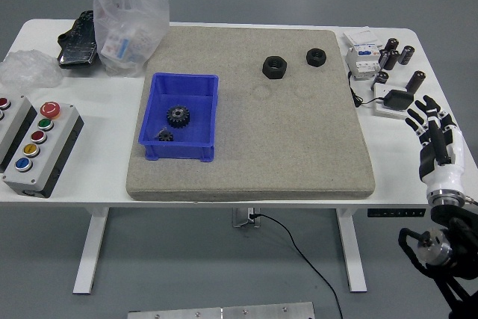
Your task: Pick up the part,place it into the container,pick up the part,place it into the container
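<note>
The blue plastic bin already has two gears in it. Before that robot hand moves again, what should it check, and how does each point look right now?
1. Blue plastic bin upright on the grey felt mat: ok.
2. Large black gear and small black gear inside the bin: ok.
3. Larger black hex nut and smaller black hex nut lying free on the mat: ok.
4. Right hand empty, fingers spread: ok.
5. Right hand near a nut: not ok, it is off the table's right edge.
6. Left hand: cannot tell, not in view.
</note>
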{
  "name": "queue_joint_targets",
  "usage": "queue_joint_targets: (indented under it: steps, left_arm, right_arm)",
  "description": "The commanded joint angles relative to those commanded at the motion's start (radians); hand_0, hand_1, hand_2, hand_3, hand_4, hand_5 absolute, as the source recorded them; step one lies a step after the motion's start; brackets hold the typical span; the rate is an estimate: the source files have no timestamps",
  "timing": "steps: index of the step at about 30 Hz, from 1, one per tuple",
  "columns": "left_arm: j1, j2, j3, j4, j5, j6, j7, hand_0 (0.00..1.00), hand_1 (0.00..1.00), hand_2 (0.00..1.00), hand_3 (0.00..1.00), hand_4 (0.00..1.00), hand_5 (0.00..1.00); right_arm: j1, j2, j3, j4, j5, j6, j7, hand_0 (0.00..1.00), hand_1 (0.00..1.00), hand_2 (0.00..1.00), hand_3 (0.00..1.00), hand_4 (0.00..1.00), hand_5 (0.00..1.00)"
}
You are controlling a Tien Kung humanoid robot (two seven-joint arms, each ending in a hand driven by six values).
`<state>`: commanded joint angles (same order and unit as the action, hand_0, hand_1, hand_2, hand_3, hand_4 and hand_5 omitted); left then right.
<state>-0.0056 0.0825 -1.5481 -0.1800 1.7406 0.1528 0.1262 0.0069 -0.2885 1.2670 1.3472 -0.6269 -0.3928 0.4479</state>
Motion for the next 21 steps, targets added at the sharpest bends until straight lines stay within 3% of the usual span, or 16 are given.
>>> queue_joint_targets:
  steps: [10, 16, 21]
  left_arm:
    - [0.007, -0.006, -0.007, 0.0, 0.003, -0.006, 0.002, 0.691, 0.589, 0.553, 0.619, 0.578, 0.119]
    - [0.003, -0.007, -0.008, 0.0, 0.004, -0.007, 0.001, 0.692, 0.589, 0.554, 0.62, 0.58, 0.12]
    - [-0.001, -0.007, -0.004, 0.0, 0.005, -0.009, 0.002, 0.692, 0.589, 0.554, 0.62, 0.58, 0.12]
  right_arm:
    - [0.022, -0.004, 0.006, 0.043, -0.185, -0.142, -0.103, 0.754, 0.696, 0.681, 0.673, 0.718, 0.488]
    - [0.055, 0.013, 0.011, 0.051, -0.275, -0.2, -0.126, 0.744, 0.691, 0.679, 0.671, 0.713, 0.499]
    - [0.066, 0.02, 0.011, 0.047, -0.283, -0.22, -0.121, 0.744, 0.691, 0.679, 0.671, 0.713, 0.499]
